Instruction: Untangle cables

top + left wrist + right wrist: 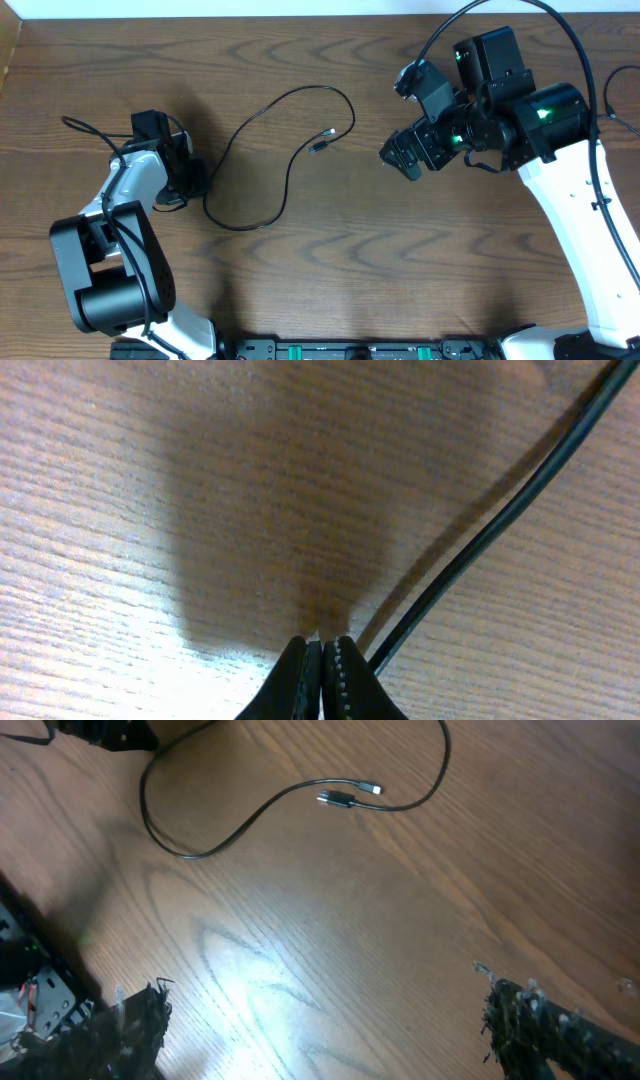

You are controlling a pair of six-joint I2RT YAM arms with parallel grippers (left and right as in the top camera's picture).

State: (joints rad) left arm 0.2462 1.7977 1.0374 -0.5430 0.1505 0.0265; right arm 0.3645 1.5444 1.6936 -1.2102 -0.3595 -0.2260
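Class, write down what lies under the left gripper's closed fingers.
Under the left gripper, the bare wooden table shows in shadow, with the black cable running just beside the tips. Both ends of that cable lie in the open near the table's middle in the overhead view.

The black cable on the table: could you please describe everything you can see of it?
The black cable is thin, with a smooth, rubbery-looking sheath. It lies slack on the wooden table, left of centre, in long open curves with no knot visible. A small plug with a metallic tip lies free near the table's middle. At the left the cable runs up against the left gripper, whose jaws are shut; whether they pinch it cannot be told.
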